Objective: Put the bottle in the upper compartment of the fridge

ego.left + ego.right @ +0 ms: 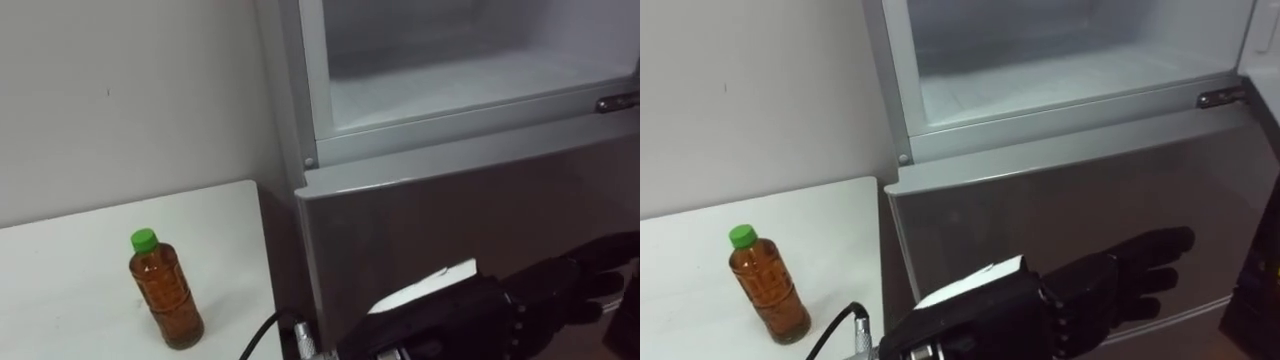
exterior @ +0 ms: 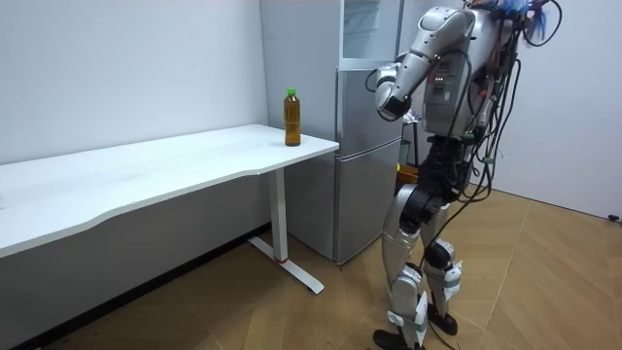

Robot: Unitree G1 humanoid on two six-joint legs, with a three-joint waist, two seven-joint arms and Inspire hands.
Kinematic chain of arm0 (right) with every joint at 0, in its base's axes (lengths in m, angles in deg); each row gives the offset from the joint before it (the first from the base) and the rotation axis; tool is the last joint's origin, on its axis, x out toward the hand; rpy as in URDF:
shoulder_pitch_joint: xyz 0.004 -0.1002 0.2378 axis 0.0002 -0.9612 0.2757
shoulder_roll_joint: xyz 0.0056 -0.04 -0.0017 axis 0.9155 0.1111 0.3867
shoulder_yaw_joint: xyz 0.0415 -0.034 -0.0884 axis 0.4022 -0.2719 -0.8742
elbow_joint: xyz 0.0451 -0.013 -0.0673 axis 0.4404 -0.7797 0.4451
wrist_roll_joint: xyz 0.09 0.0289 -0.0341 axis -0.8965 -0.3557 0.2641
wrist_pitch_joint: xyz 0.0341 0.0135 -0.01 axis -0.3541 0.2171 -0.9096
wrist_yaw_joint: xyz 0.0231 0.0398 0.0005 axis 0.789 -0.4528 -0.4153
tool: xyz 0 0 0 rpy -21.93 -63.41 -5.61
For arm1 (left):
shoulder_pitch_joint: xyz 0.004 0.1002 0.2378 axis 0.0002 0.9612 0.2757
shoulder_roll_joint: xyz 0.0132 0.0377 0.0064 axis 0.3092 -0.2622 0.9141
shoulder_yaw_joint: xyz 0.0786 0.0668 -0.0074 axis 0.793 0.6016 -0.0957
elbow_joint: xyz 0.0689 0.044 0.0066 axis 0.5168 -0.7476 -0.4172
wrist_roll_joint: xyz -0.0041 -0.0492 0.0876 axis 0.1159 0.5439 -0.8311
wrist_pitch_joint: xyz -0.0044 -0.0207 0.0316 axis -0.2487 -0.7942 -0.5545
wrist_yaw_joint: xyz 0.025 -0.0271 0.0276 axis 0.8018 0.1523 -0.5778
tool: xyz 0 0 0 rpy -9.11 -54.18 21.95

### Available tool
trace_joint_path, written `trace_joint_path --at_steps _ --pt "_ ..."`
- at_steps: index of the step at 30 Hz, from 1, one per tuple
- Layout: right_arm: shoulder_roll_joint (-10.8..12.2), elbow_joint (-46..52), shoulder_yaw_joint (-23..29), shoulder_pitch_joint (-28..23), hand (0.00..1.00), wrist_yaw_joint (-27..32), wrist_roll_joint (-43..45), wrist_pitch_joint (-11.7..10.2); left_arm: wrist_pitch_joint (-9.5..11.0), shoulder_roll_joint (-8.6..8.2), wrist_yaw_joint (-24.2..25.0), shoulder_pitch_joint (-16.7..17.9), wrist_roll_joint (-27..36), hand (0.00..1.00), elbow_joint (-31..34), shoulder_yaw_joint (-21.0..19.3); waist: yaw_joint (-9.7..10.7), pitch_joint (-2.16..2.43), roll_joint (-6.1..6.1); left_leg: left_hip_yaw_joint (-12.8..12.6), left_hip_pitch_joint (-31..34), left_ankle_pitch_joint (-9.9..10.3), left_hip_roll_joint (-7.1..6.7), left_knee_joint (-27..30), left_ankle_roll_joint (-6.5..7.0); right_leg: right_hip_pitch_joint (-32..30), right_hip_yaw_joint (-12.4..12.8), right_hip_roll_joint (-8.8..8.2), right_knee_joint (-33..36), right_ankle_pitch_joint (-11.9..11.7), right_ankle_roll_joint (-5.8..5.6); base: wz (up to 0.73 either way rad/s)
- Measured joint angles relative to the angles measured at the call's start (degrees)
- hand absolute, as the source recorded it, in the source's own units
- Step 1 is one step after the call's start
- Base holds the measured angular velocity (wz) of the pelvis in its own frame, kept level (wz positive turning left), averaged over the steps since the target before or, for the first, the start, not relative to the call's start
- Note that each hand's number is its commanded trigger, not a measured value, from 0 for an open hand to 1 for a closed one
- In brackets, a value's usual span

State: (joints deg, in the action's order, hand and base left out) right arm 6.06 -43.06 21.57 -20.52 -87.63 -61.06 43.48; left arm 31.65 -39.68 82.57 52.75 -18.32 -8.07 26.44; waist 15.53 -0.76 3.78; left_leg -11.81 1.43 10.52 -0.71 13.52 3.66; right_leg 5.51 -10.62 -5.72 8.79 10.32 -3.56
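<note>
Amber liquid is filling the green-capped bottle (image 1: 166,296), which is standing upright on the white table (image 1: 60,290), just left of the fridge (image 1: 300,130). Its upper compartment (image 1: 450,90) is standing open. The left hand (image 1: 450,320) is hovering before the lower door (image 1: 450,210), fingers stretched out, holding nothing.

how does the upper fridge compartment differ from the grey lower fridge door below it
The upper fridge compartment stands open, its pale interior showing; the grey lower fridge door is shut. The compartment's frame is light silver, the lower door a darker grey. Both belong to one fridge.
</note>
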Motion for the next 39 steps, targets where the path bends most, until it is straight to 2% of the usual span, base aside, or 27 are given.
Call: trace_joint_path --at_steps 3,7,10,13,18,20,23,25,29,33,39 --pt "-0.2 0.1 0.0 -0.1 0.00 0.1 0.0 0.0 0.0 -0.28 0.1 -1.4 0.0 0.00 0.0 0.5 0.0 0.07 0.12 -1.1 -0.9 0.0 0.07 -0.4 -0.03 0.0 1.1 0.00 -0.1 0.0 -0.05 -0.18" --pt "-0.3 1.8 0.1 -1.1 0.00 0.3 -0.1 -0.1 0.0 -1.83 0.2 -1.6 0.0 0.00 0.0 0.5 0.4 0.32 0.48 -2.3 -1.0 0.1 0.23 -0.5 0.01 -0.6 2.6 0.06 0.0 0.0 -0.15 -0.16" --pt "-0.3 1.8 0.3 -1.4 0.00 0.4 -0.4 -0.6 0.0 -1.84 0.2 -2.3 -0.1 0.00 0.1 0.5 0.5 0.56 0.84 -3.1 -0.9 0.2 0.47 -0.5 -0.09 -1.1 3.3 0.22 0.1 -0.1 -0.09 -0.14" --pt "-0.4 1.6 0.6 -1.5 0.00 0.6 -1.0 -0.7 0.0 -1.88 0.1 -4.7 0.0 0.00 0.2 0.5 0.7 0.90 1.34 -4.2 -1.0 0.6 0.99 -0.4 -0.38 -1.6 4.6 0.66 -0.1 -0.2 0.08 -0.24" --pt "-0.7 1.7 0.8 -1.7 0.00 0.6 -2.4 -0.7 0.1 -2.23 -0.1 -6.5 0.0 0.00 0.2 0.6 2.2 1.10 2.23 -6.1 -1.2 1.4 1.93 0.0 -0.88 -1.8 6.1 1.31 -0.1 -0.5 0.41 -0.20" --pt "-1.0 1.7 1.2 -1.6 0.00 0.6 -2.3 -0.6 0.1 -2.39 -0.5 -7.7 0.2 0.00 0.2 1.2 3.1 1.35 3.01 -6.8 -1.2 1.7 2.20 0.1 -1.10 -2.1 6.7 1.52 -0.2 -0.5 0.44 -0.19" --pt "-2.1 1.7 1.6 -1.5 0.00 0.5 -2.4 -0.6 0.1 -2.42 -1.1 -9.0 0.8 0.00 0.2 1.7 3.4 0.93 4.30 -8.1 -1.8 2.0 2.58 0.1 -1.34 -2.2 7.3 1.71 -0.1 -0.6 0.54 -0.20" --pt "-2.5 1.7 1.6 -1.5 0.00 0.4 -2.5 -0.6 0.1 -2.43 -1.2 -9.8 1.0 0.00 0.2 1.8 3.5 0.85 4.80 -8.7 -2.1 2.2 2.89 0.0 -1.59 -2.1 7.4 1.88 -0.1 -0.6 0.62 -0.20" --pt "-2.6 1.7 1.9 -1.4 0.00 0.2 -2.5 -0.6 0.1 -2.83 -1.2 -11.8 1.1 0.00 -0.1 1.8 4.6 0.79 4.81 -9.5 -2.6 2.4 3.45 0.1 -1.94 -2.1 7.4 2.18 -0.1 -0.5 1.05 -0.09" --pt "-2.6 1.5 2.2 -1.4 0.00 0.1 -2.6 -0.6 0.2 -2.94 -1.3 -12.2 1.2 0.00 -0.1 1.8 5.1 0.68 4.73 -10.7 -3.3 2.7 3.89 0.0 -2.37 -2.2 7.7 2.42 -0.1 -0.4 1.17 -0.18" --pt "-3.4 1.5 2.3 -1.4 0.00 -0.1 -4.1 -0.4 0.6 -3.54 -1.9 -12.3 1.8 0.00 -1.1 3.6 6.0 -0.19 5.03 -11.7 -3.4 2.9 4.18 0.0 -2.67 -2.7 9.1 2.88 -0.2 -0.4 1.33 -0.08"
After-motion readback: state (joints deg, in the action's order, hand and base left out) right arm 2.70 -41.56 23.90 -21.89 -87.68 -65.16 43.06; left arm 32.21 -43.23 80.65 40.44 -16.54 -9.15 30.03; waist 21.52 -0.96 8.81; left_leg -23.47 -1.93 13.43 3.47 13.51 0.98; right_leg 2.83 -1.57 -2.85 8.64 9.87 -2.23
